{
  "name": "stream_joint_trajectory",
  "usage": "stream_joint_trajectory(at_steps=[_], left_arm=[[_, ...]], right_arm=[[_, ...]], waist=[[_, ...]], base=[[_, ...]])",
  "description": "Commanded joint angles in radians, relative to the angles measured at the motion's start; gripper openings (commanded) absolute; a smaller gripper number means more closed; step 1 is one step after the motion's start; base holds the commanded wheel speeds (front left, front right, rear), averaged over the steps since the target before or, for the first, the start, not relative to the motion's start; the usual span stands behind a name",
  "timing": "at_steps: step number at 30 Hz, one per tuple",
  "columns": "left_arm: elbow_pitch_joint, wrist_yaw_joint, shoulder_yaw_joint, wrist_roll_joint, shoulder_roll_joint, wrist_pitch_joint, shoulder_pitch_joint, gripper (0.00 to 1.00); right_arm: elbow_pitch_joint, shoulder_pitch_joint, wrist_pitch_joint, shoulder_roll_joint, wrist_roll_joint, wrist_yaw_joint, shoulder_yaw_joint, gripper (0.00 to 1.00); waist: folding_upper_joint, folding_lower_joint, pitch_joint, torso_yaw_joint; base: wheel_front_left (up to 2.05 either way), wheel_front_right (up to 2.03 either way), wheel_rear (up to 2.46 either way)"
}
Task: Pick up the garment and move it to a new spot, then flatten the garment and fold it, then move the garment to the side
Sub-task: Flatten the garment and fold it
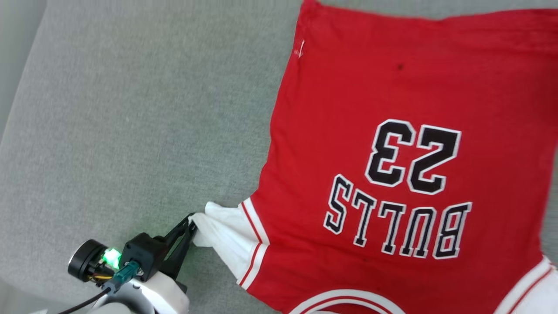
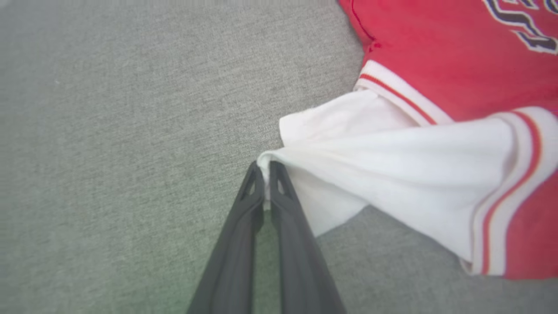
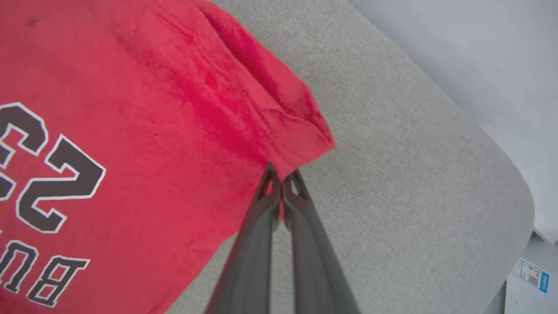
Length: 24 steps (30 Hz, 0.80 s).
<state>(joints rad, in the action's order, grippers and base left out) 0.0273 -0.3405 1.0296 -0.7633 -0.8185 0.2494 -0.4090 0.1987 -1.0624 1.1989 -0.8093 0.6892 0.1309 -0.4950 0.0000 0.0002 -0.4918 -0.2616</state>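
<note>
**Fig.** The red Bulls jersey T-shirt (image 1: 392, 109) lies lettering-up, toward the right of the grey upholstered surface (image 1: 130, 109). We see the left gripper (image 1: 190, 223) with its fingers clenched on the tip of the white sleeve (image 2: 392, 174), and the right gripper (image 3: 282, 172) pinching the red edge beside the hem corner (image 3: 305, 113). Both bites look shallow. We judge that a pull could slip the cloth free, and that uneven lifting could bunch the shirt.

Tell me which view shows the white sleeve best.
The left wrist view: the white sleeve spreads large and close, its edge pinched in the shut left tool. The head view shows it small, bunched at lower left. The right wrist view gives the garment's red edge in the right tool.
</note>
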Motion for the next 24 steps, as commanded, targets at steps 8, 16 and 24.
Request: stream_joint_trajectory(at_steps=[8,16,24], left_arm=[[0.006,-0.022,0.007,-0.039,-0.038,-0.007,0.075,0.0],[0.011,-0.041,0.007,-0.074,-0.069,-0.001,0.142,0.0],[0.014,-0.046,0.0,-0.083,-0.081,0.003,0.168,0.0]], right_arm=[[-0.121,0.122,-0.09,-0.118,0.121,0.0,-0.093,0.0],[-0.257,0.415,-0.215,-0.296,0.24,0.0,-0.105,0.0],[-0.279,0.819,-0.385,-0.383,0.315,0.0,-0.079,0.0]], waist=[[0.0,-0.0002,0.178,0.104],[0.0,-0.0002,0.259,0.17],[0.0,-0.0002,0.267,0.22]], base=[[0.0,0.0,0.0],[0.0,0.0,0.0],[0.0,0.0,0.0]])
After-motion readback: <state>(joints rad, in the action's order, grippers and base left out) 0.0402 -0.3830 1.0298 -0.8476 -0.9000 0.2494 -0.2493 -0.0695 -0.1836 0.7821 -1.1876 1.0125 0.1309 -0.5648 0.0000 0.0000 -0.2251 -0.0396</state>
